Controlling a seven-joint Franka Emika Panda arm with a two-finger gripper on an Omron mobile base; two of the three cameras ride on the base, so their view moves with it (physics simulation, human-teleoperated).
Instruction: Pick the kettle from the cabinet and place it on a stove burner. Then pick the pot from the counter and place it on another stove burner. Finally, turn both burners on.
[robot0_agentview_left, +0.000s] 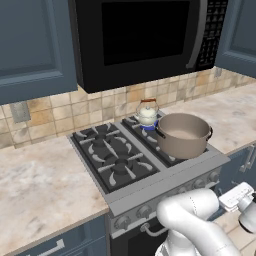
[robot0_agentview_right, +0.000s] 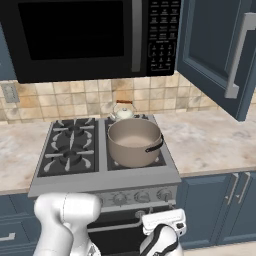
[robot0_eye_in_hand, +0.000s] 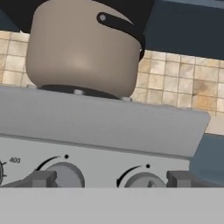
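The cream kettle (robot0_agentview_left: 148, 114) (robot0_agentview_right: 122, 113) stands on the stove's back right burner. In front of it the taupe pot (robot0_agentview_left: 183, 134) (robot0_agentview_right: 134, 141) (robot0_eye_in_hand: 81, 48) sits on the front right burner. The black stove (robot0_agentview_left: 111, 152) (robot0_agentview_right: 70, 145) has a silver knob panel (robot0_agentview_right: 132, 197) (robot0_eye_in_hand: 100, 153). My gripper (robot0_eye_in_hand: 111, 179) is low, in front of that panel and below the pot. It is open, its fingertips (robot0_eye_in_hand: 41, 178) wide apart, with two round knobs (robot0_eye_in_hand: 65, 173) showing between them and nothing held. The cabinet door (robot0_agentview_right: 215, 45) at the upper right hangs open.
A black microwave (robot0_agentview_left: 145, 35) (robot0_agentview_right: 90, 35) hangs over the stove. The marbled counter (robot0_agentview_left: 40, 180) (robot0_agentview_right: 212, 140) runs on both sides. The two left burners (robot0_agentview_left: 107, 150) are bare. Blue base-unit doors (robot0_agentview_right: 220, 205) stand right of the oven.
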